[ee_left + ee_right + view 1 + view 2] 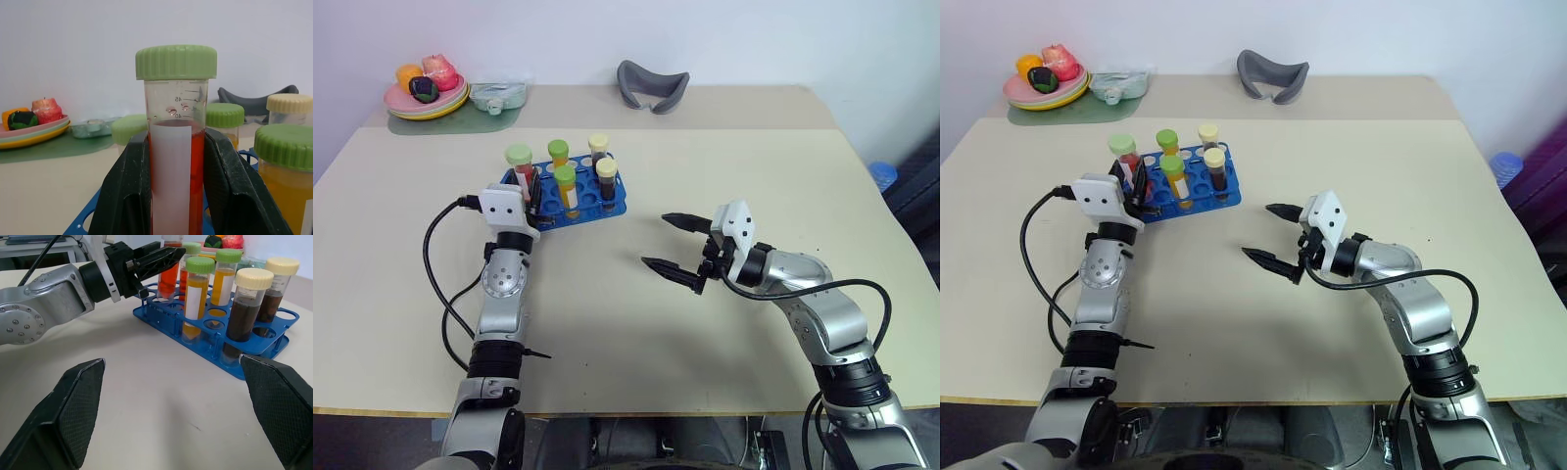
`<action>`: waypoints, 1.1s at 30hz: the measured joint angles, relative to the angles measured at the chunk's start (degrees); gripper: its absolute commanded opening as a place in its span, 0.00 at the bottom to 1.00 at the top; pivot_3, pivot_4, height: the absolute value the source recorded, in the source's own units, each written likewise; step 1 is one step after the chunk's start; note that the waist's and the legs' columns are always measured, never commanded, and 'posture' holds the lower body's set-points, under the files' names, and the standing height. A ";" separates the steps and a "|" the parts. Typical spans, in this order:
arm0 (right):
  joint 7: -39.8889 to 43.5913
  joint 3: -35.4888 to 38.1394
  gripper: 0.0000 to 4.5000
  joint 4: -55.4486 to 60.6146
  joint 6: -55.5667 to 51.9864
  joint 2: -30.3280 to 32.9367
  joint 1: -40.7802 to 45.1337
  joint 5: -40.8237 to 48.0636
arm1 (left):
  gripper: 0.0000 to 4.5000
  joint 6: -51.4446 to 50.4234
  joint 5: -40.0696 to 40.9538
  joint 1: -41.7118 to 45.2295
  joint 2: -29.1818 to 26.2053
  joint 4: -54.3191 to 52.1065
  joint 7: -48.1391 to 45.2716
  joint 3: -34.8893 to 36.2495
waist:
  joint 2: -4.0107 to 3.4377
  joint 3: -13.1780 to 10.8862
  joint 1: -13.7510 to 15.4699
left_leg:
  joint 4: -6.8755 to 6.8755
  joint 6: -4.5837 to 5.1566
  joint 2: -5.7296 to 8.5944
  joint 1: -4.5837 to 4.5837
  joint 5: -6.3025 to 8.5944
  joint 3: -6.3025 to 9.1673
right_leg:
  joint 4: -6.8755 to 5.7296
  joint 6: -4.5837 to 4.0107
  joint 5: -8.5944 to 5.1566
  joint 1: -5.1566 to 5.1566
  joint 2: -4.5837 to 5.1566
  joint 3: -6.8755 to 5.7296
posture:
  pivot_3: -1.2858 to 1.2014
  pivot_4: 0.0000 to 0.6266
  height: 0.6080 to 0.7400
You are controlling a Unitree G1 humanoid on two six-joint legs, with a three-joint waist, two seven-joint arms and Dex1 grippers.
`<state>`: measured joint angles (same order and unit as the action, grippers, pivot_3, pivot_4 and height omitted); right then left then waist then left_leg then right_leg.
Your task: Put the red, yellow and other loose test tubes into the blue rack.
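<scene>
The red test tube, green-capped and with a white label strip down its front, stands upright between the two black fingers of my left gripper, which are clamped on its sides just below the liquid line. I hold it high on the body, below the cap, so the cap stays free and the tube hangs straight for a vertical drop. In the left eye view it sits at the left end of the blue rack, a little above centre-left of the frame; whether its foot is already inside a hole I cannot tell, since my fingers cover that part.

Five other tubes stand seated in the rack: another red tube with a light green cap, two yellow tubes with green caps and two dark brown tubes with cream caps. No loose tube lies on the table in these views, so I judge this one to be the last.

My right gripper hangs at centre-right of the frame, well apart from the rack, fingers spread wide and holding nothing, pointing toward the rack, clear of my left arm's path.

At the upper left sit a plate of toy food and, further right, a grey curved object, both out of the way.
</scene>
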<state>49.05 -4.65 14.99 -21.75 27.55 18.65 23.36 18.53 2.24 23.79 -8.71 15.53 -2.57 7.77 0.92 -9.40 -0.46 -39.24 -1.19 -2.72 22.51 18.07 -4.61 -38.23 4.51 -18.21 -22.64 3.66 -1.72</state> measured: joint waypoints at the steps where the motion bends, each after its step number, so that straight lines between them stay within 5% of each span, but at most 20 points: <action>1: 0.04 0.00 1.00 0.00 0.00 0.00 0.00 0.00 | 0.24 0.14 -0.08 0.00 0.07 0.04 0.12 -0.02 | 0.00 0.00 0.00 | 0.00 0.00 0.00 0.00 0.00 0.00 | 0.00 0.00 0.00 0.00 0.00 0.00 | 0.52 0.24 0.96; 33: 0.31 -0.01 1.00 0.00 0.03 -0.04 0.00 -0.08 | 0.24 0.88 -1.74 -1.35 0.13 -0.62 2.86 -0.17 | -0.01 0.01 -0.01 | 0.00 0.00 0.00 -0.03 0.00 0.01 | 0.00 0.00 0.00 0.03 0.01 0.00 | 0.52 0.24 0.96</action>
<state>49.36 -4.66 14.99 -21.72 27.50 18.65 23.29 19.40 0.50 22.45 -8.58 14.91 0.29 7.61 0.91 -9.39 -0.48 -39.24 -1.19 -2.73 22.48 18.07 -4.61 -38.23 4.51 -18.21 -22.60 3.66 -1.72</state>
